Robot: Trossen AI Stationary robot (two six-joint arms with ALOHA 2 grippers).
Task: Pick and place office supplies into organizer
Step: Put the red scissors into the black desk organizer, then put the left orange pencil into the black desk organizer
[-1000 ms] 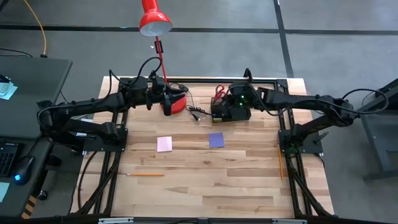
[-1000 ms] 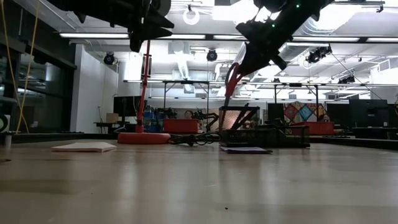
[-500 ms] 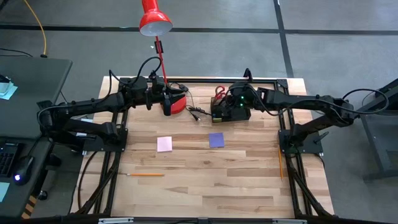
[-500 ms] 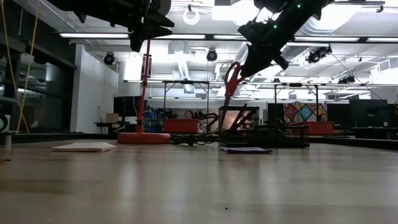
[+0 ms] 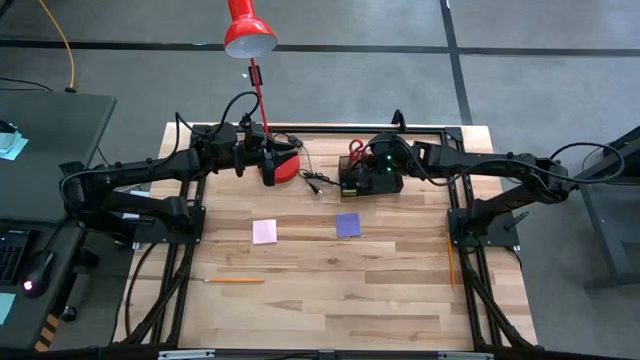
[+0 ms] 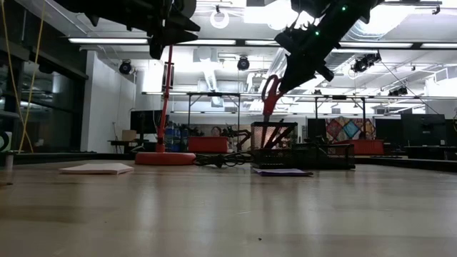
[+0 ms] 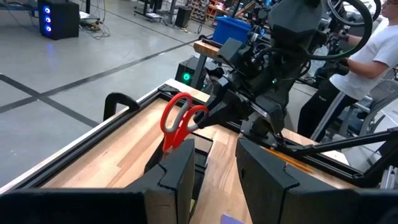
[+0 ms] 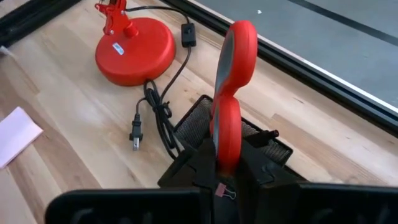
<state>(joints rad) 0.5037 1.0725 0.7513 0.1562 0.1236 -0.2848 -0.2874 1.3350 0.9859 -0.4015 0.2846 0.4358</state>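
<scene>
Right gripper point(image 8: 217, 163) clamped on red-handled scissors point(image 8: 231, 99): a handle loop pinched between fingertips, blades pointing down, directly above organizer point(image 8: 249, 140). Left gripper point(image 7: 211, 171) idle near lamp base point(image 5: 283, 166), fingers partly apart, nothing between them.

Handling estimate: scissors rigid, light, metal blades likely slick; grip best kept on handle loop. Blade end could swing if pinch loosens. Mesh organizer light, may shift on contact.

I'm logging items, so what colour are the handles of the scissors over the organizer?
Red: the metal scissors with looped handles show best in the right wrist view.
</scene>
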